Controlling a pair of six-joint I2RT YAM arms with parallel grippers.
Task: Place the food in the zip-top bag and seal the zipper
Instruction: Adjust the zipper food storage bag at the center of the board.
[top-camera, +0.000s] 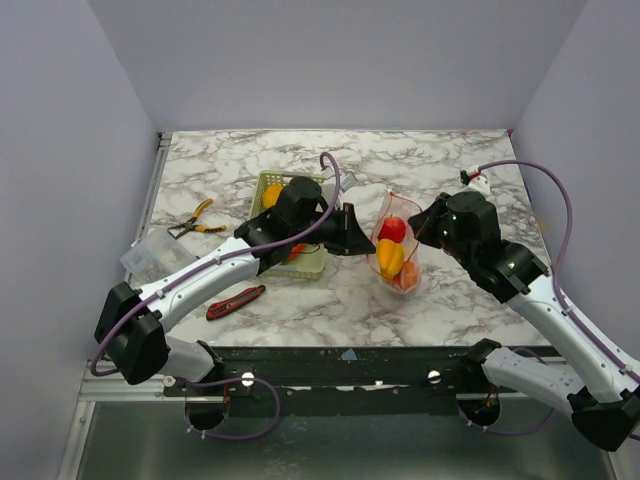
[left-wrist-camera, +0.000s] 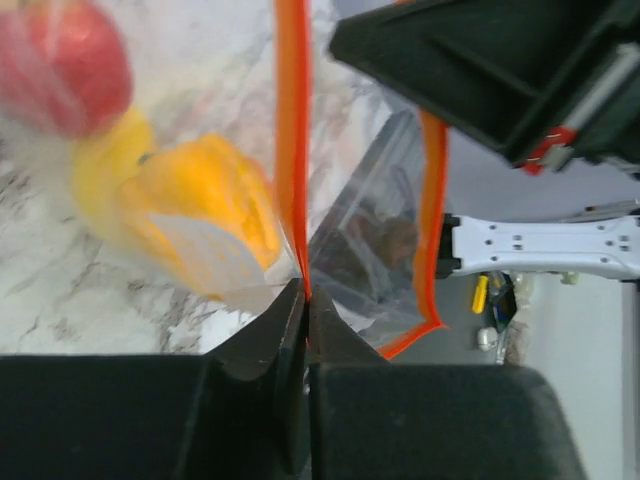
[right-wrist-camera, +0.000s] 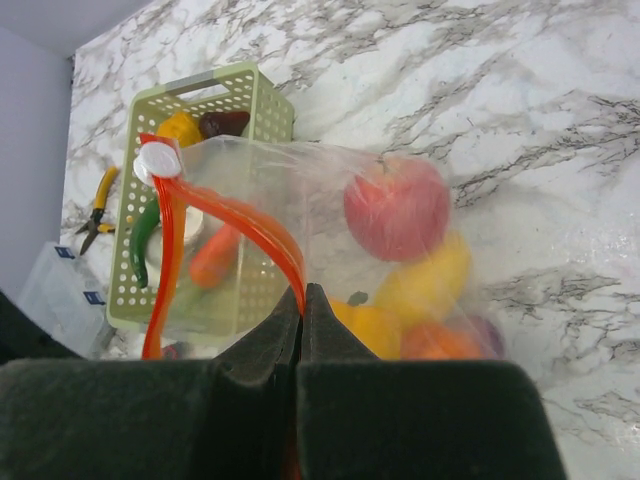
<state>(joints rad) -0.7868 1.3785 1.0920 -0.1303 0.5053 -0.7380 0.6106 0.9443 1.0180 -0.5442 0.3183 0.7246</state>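
You have bare marble on the table (top-camera: 430, 165) behind the zip-top bag (top-camera: 395, 203) and in front of it. The left arm (top-camera: 200, 275) lies across the green basket (top-camera: 308, 264), closing that side. The utility knife (top-camera: 236, 301) and pliers (top-camera: 196, 218) sit farther left.

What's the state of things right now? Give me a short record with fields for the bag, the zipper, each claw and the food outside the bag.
zip-top bag: holds a red apple, a yellow pepper and more
zipper: strips apart, mouth open
left claw: shut on the zipper
right claw: shut on the zipper
food outside: several pieces in the green basket
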